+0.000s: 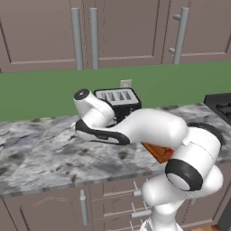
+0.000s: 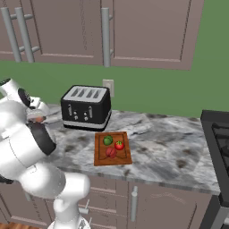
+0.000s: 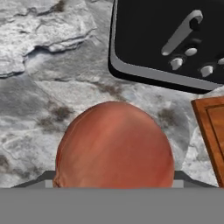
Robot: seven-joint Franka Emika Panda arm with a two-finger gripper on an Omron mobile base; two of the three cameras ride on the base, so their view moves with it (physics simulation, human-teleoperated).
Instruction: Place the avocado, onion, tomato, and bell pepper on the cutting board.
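In the right base view, the gripper (image 2: 39, 117) hung at the far left over the veined grey-white marble counter (image 2: 170, 147), just left of the toaster. The hand view showed the onion (image 3: 114, 146), a smooth, rounded orange-tan ball, lodged close up between the jaws. They stood partly parted and pressed on its two sides, and it sat clear of the stone below. Next to the right stood the black toaster (image 2: 86, 107), a boxy, glossy four-slot body with rounded corners and a pale metal trim, pushed back toward the green wall. Right of it and nearer the counter's front edge lay the cutting board (image 2: 123, 159), flat, rectangular, reddish-brown wood with a darker grooved border. On it sat a lumpy green bell pepper (image 2: 107, 140), the shiny red round tomato (image 2: 119, 145) just beside it, and a duller reddish piece (image 2: 111, 153) in front of both, all three close together. At the far right edge was the dark stove (image 2: 217, 134) with its black grate.
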